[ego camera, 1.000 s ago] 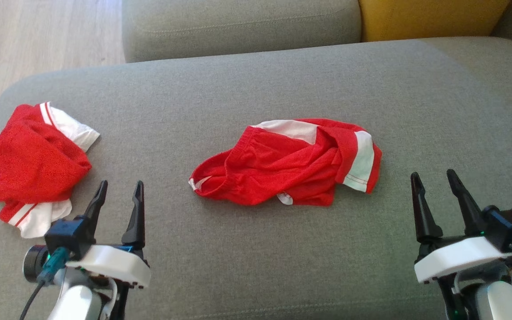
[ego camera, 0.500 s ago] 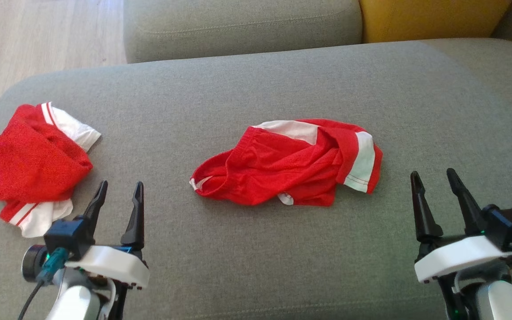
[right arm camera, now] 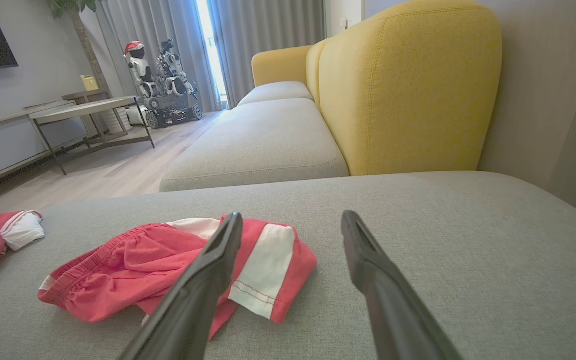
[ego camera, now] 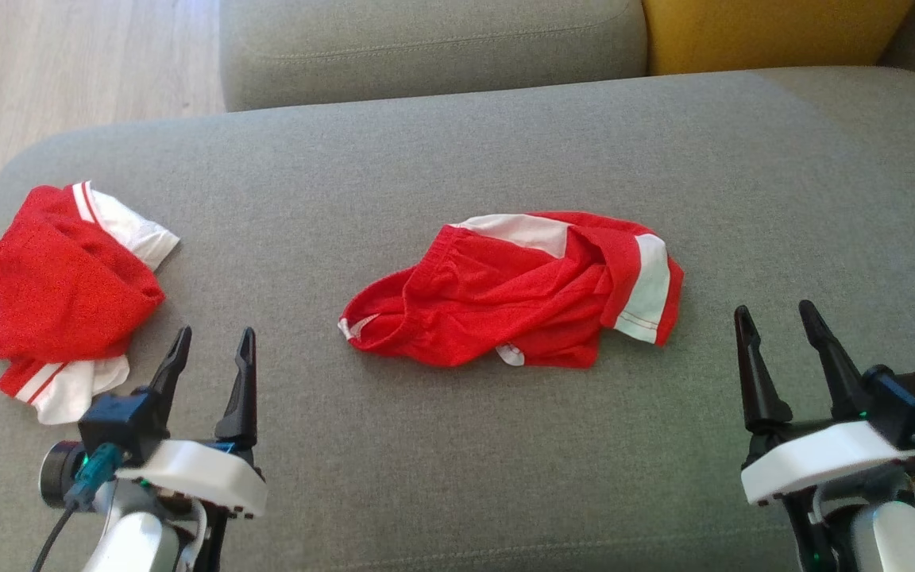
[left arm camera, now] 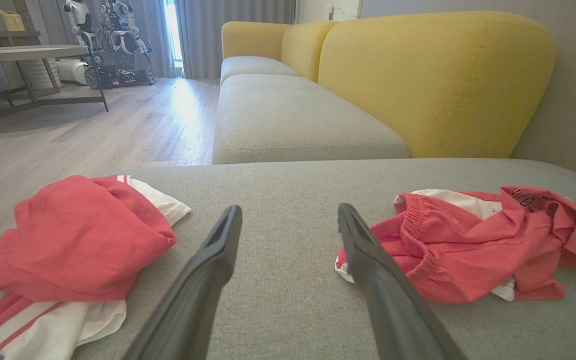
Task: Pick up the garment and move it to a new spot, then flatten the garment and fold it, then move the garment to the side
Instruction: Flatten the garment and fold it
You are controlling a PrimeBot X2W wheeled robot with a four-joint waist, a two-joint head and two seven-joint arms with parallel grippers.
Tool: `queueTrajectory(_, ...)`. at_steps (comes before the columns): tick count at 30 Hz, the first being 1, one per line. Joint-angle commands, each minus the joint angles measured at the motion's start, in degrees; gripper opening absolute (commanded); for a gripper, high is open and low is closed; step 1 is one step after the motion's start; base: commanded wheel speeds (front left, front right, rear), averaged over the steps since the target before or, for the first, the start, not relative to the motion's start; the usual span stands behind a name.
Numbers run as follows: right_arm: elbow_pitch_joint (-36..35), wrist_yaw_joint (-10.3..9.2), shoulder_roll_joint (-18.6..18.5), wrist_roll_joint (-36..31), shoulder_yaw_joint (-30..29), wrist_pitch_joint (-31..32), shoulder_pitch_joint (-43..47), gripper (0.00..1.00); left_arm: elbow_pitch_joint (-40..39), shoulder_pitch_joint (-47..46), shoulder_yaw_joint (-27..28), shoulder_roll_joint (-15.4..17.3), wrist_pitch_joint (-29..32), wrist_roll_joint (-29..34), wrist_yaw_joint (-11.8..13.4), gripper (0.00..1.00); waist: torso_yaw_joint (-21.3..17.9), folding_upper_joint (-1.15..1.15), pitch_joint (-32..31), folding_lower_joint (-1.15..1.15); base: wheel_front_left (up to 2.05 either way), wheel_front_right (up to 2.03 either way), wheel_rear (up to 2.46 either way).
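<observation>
**Red garment [ego camera: 513, 290] lies crosswise, mid-seat [ego camera: 457, 159]**

Its long axis runs left to right across the seat, white-banded end to the right. Your left gripper [ego camera: 216, 331] and right gripper [ego camera: 774, 309] hover over the seat's near edge, jaws spread wide and holding nothing. The garment lies ahead and inward of both. The right looks slightly nearer. A second pile [ego camera: 52, 294] lies at the seat's left end.

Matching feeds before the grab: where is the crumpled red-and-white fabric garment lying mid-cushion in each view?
Head view: crumpled red-and-white garment, picture centre.
Left wrist view: right side, just below the middle.
Right wrist view: lower left.
Shared landmark: yellow fabric backrest, beyond the garment in all three.
</observation>
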Motion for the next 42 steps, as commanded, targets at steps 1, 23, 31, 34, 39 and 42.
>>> queueTrajectory(1, -2.5, 0.24, -0.2, 0.3, 1.0, 0.3, -1.2, 1.0, -1.6, -1.9, 2.0, 1.5, -0.3, -0.5, 0.4, 1.0, 0.0, 0.0, 0.1, 0.0, 0.0, 0.0, 0.0)
queueTrajectory(23, -2.1, 0.24, 0.3, 1.3, 3.6, -2.2, -7.3, 1.0, 10.7, -26.2, -6.8, -6.4, 10.3, -2.2, -8.0, 1.0, -5.4, 0.0, 10.2, 0.0, 0.0, 0.0, 0.0)
queueTrajectory(31, -0.2, 0.24, 0.6, 2.0, 4.1, -3.6, -8.7, 1.0, 26.4, -35.0, -6.5, -8.3, 14.5, -6.8, -11.9, 1.0, -9.6, 0.0, 12.4, 0.0, 0.0, 0.0, 0.0)
queueTrajectory(34, 0.2, 0.24, 0.7, 2.1, 4.1, -3.9, -8.7, 1.0, 31.3, -37.3, -6.6, -8.7, 16.3, -8.3, -12.7, 1.0, -10.4, 0.0, 12.7, 0.0, 0.0, 0.0, 0.0)
queueTrajectory(39, 0.8, 0.24, 0.8, 2.1, 3.8, -4.4, -8.9, 1.0, 36.3, -39.8, -7.1, -9.6, 19.0, -11.8, -13.7, 0.77, -10.9, 0.0, 12.7, 0.0, 0.0, 0.0, 0.0)
queueTrajectory(42, 0.8, 0.24, 0.9, 2.1, 3.5, -4.4, -9.0, 1.0, 36.5, -40.9, -8.3, -9.8, 17.4, -12.4, -14.0, 0.0, -10.7, 0.0, 12.6, 0.0, 0.0, 0.0, 0.0)
